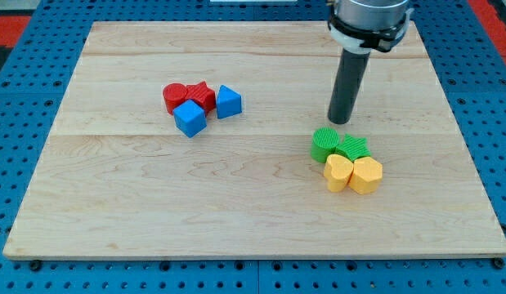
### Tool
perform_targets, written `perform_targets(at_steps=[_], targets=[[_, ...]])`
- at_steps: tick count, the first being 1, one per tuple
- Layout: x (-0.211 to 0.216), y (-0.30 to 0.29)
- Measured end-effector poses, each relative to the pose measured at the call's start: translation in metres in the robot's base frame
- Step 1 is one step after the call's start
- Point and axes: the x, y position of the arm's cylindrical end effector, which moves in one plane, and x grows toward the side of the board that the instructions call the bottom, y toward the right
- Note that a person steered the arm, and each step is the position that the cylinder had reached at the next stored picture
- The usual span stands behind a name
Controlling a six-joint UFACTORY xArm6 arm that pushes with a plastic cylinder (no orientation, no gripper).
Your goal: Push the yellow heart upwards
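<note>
The yellow heart lies right of the board's centre, in a tight cluster. A yellow hexagon touches its right side. A green round block and a green star sit just above the two yellow blocks. My tip rests on the board just above the green round block, on the far side of the cluster from the heart. It is close to the green blocks but does not touch the heart.
A second cluster lies at the upper left of centre: a red round block, a red star, a blue cube and a blue triangle. The wooden board is bordered by a blue perforated table.
</note>
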Motion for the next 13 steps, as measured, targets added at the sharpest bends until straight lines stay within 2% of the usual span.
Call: perform_targets(at_steps=[3,5,7,9,10,13], targets=[[0.007,-0.005],[0.032,-0.056],[0.093,-0.073],[0.155,-0.02],[0.152,-0.002],[0.081,0.001]])
